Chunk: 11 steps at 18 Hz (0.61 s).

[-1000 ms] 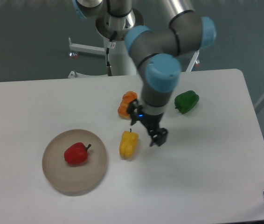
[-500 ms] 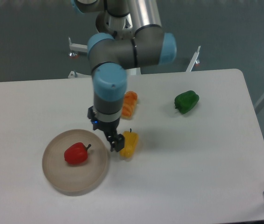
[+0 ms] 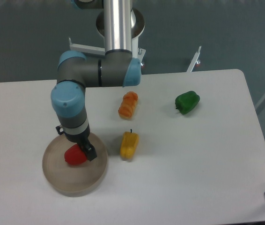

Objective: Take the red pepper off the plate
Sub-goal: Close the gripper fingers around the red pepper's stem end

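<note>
The gripper (image 3: pixel 83 151) is above the pepper (image 3: pixel 74 156), which lies near the centre of the plate (image 3: pixel 71 183), but how wide it stands I cannot tell; next it should go down, grasp and lift.

red pepper (image 3: pixel 74 156) half behind claw (image 3: pixel 83 151)

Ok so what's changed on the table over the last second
The arm swung left across the table, from beside the yellow pepper to over the plate, and its tool is still well above the red pepper. It has not gripped it yet. All three peppers, the orange bread and the plate stayed put, the red one on the plate.
</note>
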### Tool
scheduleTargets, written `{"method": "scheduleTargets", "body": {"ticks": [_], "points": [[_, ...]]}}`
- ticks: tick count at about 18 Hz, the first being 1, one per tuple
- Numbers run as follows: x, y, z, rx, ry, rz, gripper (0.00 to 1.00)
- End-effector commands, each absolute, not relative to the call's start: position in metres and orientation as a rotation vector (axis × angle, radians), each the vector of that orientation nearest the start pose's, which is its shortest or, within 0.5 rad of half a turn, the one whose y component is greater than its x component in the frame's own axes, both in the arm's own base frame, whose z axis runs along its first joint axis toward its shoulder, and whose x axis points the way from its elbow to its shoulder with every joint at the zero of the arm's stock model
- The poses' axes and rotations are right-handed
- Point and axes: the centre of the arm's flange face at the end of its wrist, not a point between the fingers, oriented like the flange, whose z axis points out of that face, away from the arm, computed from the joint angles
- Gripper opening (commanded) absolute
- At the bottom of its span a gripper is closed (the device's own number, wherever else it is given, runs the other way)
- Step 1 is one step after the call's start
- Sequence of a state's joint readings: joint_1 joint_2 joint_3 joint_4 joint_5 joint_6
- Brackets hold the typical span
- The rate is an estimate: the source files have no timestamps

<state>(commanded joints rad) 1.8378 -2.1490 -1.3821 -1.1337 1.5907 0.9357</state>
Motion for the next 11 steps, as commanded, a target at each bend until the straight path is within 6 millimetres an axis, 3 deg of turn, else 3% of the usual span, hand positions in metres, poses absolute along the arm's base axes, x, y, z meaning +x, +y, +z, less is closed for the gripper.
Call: {"method": "scheduleTargets", "body": {"ticks": [5,8,9,10,11], "points": [[-0.056,0.715,0.252,-2.948,1.034,0.056,1.0],[-0.055,0.717,0.25,-2.932,1.051,0.063,0.98],[-0.055,0.717,0.248,-2.934,1.054,0.06,0.85],[-0.055,0.717,0.248,-2.936,1.052,0.059,0.6],[-0.055,0.717,0.248,-2.936,1.052,0.059,0.44]]}}
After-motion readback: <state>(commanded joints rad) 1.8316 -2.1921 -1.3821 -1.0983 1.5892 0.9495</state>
